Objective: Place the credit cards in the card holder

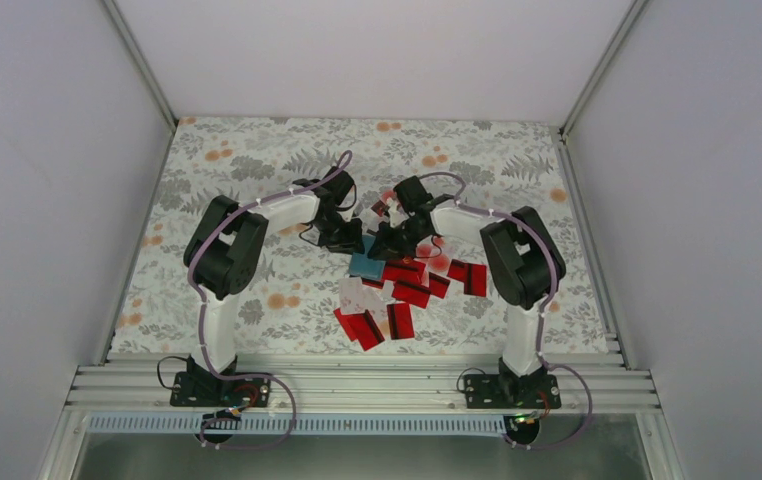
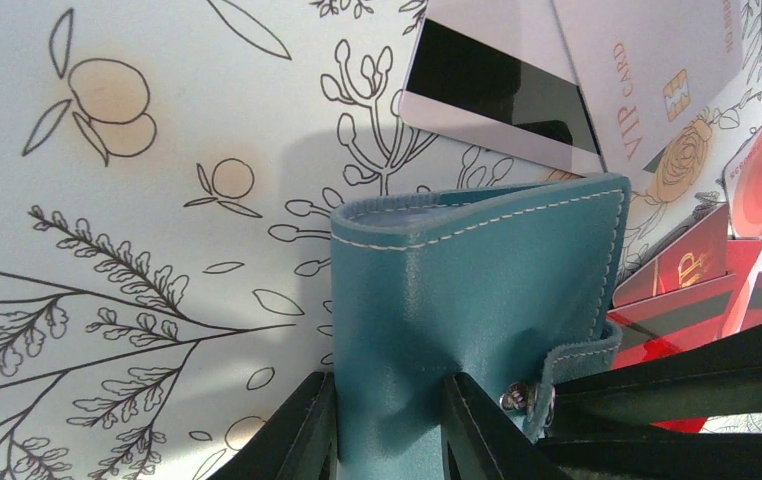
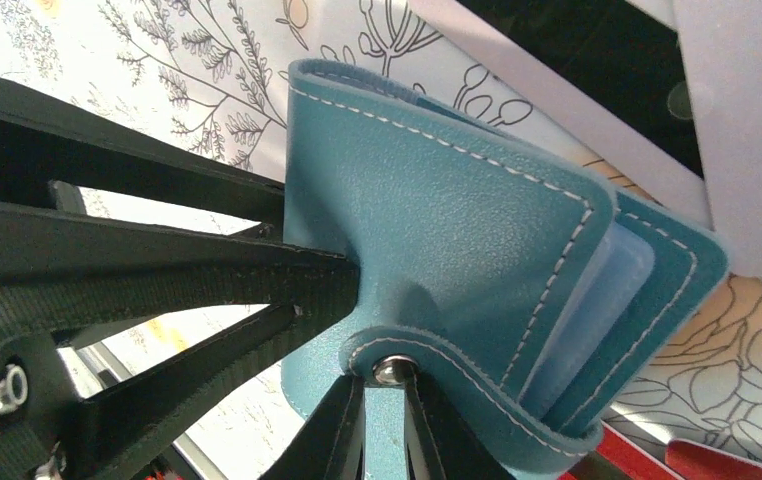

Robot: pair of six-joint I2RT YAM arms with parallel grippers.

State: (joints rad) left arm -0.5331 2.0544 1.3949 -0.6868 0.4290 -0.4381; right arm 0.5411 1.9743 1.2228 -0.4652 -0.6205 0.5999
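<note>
Between left hand (image 2: 387,400) and right hand (image 3: 385,400), card holder (image 2: 477,270) is clamped.

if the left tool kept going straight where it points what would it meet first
The card holder, which is clamped in the left tool, so it would just push it along. Beyond its far edge, probably the pale black-striped card, though depth is unclear.

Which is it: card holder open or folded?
Folded shut: card holder covers lie together, snap strap wrapped across the edge.
</note>
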